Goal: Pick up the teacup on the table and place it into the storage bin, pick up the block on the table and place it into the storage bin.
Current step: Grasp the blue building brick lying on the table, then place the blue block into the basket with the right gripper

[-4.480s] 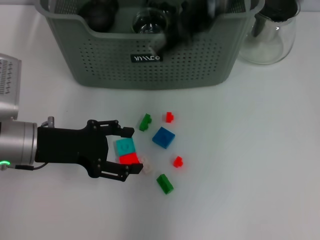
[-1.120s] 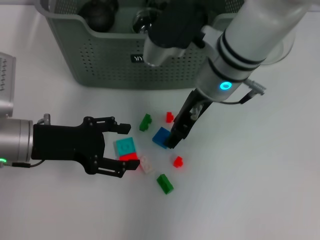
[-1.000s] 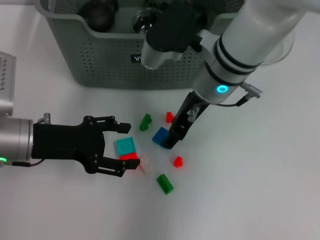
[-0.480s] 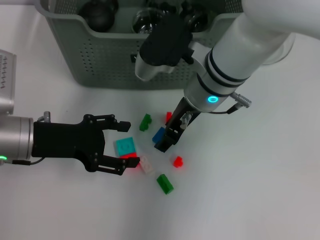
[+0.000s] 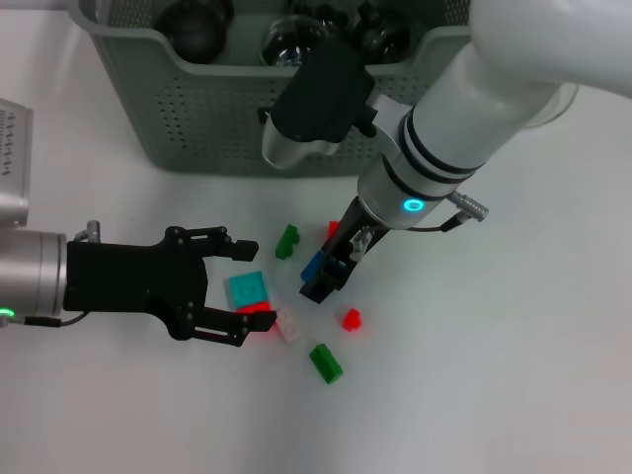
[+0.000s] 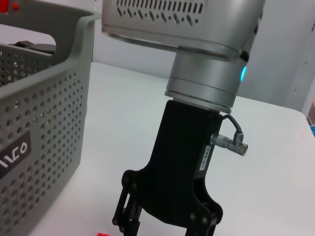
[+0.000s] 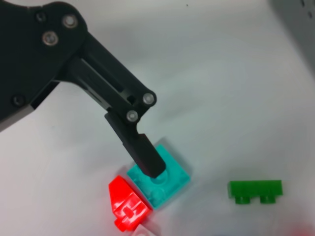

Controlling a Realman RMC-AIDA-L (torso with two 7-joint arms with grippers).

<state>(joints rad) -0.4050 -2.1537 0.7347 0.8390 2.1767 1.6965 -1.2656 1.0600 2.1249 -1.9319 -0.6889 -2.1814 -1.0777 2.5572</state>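
Found the bin (image 5: 197, 118) standing at the far edge of the table (image 5: 494, 346), with dark round items and a glass vessel inside (not identifiable further). Noted a scatter of small blocks on the table in front of the bin, toward the middle.

Observed the left gripper (image 5: 253, 288) reaching in low from the left edge, spread wide open and gripping nothing. Recorded a teal block (image 5: 247, 288) lying between its fingers. Confirmed from the right wrist view one fingertip (image 7: 147, 162) hovering above that block's top face. Logged a red block (image 5: 259, 314) touching the teal one on its near side, under the other finger, and a white block (image 5: 289, 324) just beside the red one.

Observed the right gripper (image 5: 321, 281) pointing down onto a blue block (image 5: 314, 267), which it partly hides. Noted that it is mostly open, and does not yet have hold of the blue block.

Counted also two green blocks (image 5: 287, 240) (image 5: 325, 362) and two small red pieces (image 5: 351, 319) (image 5: 333, 229), all apart from the grippers.
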